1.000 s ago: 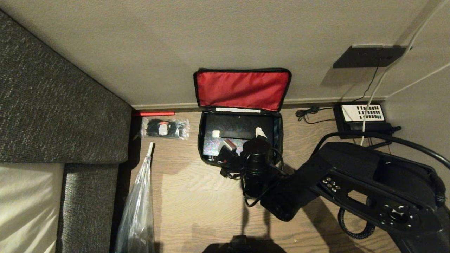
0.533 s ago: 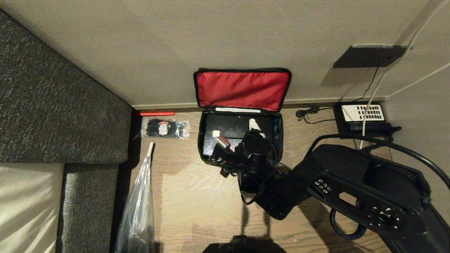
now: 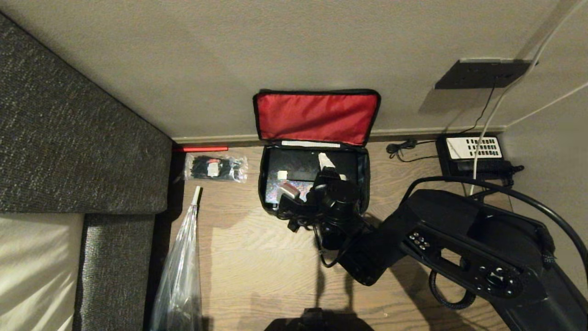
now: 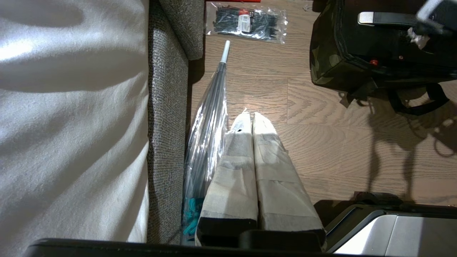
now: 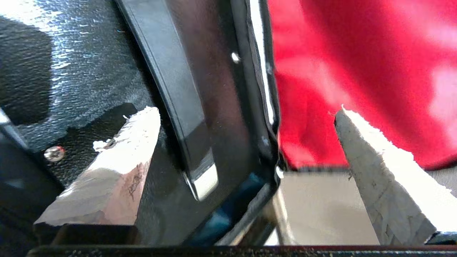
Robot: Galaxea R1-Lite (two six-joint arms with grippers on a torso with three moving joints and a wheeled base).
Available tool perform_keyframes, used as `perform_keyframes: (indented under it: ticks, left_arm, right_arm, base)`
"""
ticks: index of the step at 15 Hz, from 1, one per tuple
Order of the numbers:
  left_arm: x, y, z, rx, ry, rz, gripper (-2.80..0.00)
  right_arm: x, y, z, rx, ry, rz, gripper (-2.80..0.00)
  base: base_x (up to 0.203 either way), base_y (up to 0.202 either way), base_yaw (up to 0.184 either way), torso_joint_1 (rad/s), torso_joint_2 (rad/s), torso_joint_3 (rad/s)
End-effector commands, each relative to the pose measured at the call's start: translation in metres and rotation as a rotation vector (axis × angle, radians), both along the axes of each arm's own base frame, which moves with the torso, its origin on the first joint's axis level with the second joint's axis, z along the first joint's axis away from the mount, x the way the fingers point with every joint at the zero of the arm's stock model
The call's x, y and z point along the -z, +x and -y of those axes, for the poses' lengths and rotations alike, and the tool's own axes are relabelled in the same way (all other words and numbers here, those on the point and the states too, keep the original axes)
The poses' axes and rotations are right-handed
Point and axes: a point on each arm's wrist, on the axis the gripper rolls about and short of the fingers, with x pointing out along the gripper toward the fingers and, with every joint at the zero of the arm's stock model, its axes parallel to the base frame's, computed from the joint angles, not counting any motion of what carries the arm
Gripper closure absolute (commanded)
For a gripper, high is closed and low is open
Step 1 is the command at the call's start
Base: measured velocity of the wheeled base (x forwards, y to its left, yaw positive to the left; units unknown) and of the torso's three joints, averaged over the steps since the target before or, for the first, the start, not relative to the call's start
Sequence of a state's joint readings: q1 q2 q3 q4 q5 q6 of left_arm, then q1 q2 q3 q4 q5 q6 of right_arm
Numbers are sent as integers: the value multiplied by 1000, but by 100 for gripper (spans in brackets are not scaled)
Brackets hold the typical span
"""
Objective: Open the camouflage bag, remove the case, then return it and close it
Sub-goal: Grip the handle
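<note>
Now swung left over open bag (image 3: 363,172) w/ R gripper (image 3: 303,177) jaws wide, empty, straddling case (image 3: 298,164) far edge — grab pending.

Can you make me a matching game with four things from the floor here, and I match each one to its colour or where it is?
Things:
1. bag lid lining
2. packet of black ties
3. telephone
4. case

Clues:
A. by the wall, right of the bag, white keypad panel
B. red, leaning open against the wall
C. black, lying inside the open bag
D. clear wrapper, on the floor left of the bag

Pairs: 1-B, 2-D, 3-A, 4-C
</note>
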State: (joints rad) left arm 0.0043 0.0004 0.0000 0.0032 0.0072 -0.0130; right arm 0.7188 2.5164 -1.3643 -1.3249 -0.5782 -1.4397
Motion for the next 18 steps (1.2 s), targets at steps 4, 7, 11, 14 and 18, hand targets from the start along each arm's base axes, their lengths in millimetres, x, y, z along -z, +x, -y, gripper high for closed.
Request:
perform_keyframes:
  ticks: [4,7,11,14,18]
  left_arm:
    - [1,0,0,-1,-1,-1,0]
    - [1,0,0,-1,-1,-1,0]
    - [1,0,0,-1,-1,-1,0]
    - [1,0,0,-1,-1,-1,0]
    - [1,0,0,-1,-1,-3,0]
  right_arm:
    - [16,9,4,-5,-63,-21,-280]
    - [12,14,0,24,-48,-8,-280]
    - [-39,13,0,128,15,-4,-280]
    - [-65,-18,-3,162,86,-59,-280]
    - [-73,-48,-8,141,108,-64,-280]
  base:
    - [0,0,0,0,0,0]
    - [0,0,0,0,0,0]
    - [0,0,0,0,0,0]
    - [0,0,0,0,0,0]
    - [0,0,0,0,0,0]
